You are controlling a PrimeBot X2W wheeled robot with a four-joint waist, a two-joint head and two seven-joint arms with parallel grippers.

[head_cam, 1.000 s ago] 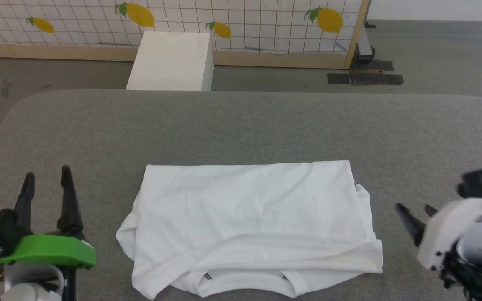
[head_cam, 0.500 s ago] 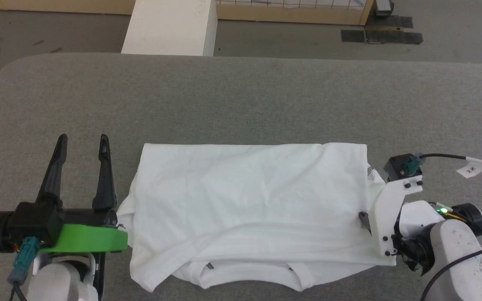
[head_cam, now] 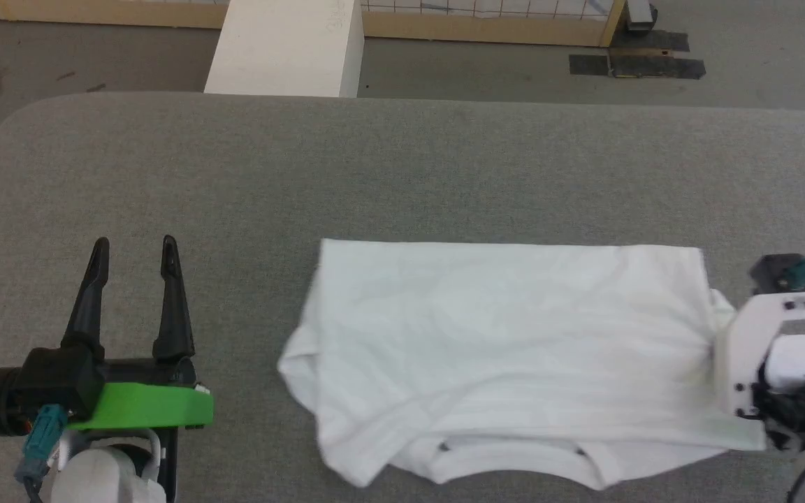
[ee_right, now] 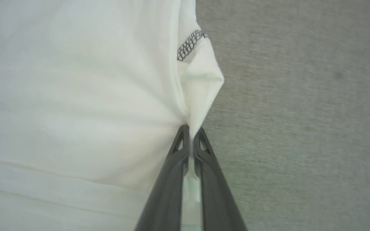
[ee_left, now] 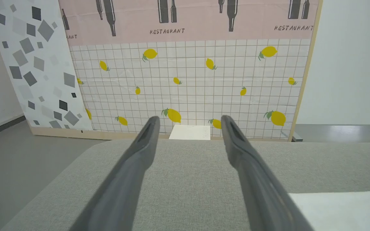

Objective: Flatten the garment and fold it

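Observation:
The garment (head_cam: 507, 349), a white T-shirt, lies folded into a wide rectangle on the grey table (head_cam: 402, 161), its collar toward the near edge. My right gripper (ee_right: 190, 129) is shut on the garment's (ee_right: 75, 96) right edge, where the fabric bunches into a peak beside a dark zigzag seam (ee_right: 188, 45). In the head view the right wrist (head_cam: 759, 349) covers those fingers. My left gripper (head_cam: 134, 242) stands open to the left of the garment, apart from it, with nothing between its fingers (ee_left: 140, 166). A corner of the garment (ee_left: 342, 208) shows at the lower right of the left wrist view.
A rigid white box (head_cam: 284, 45) stands on the floor just beyond the table's far edge. Behind it runs a lemon-patterned panel (ee_left: 188, 80) in a wooden frame. Dark tape patches (head_cam: 636, 64) mark the floor at the far right.
The whole garment has shifted to the right, and my right gripper has just closed on its right edge. The head camera tilted down earlier. The left gripper has barely moved.

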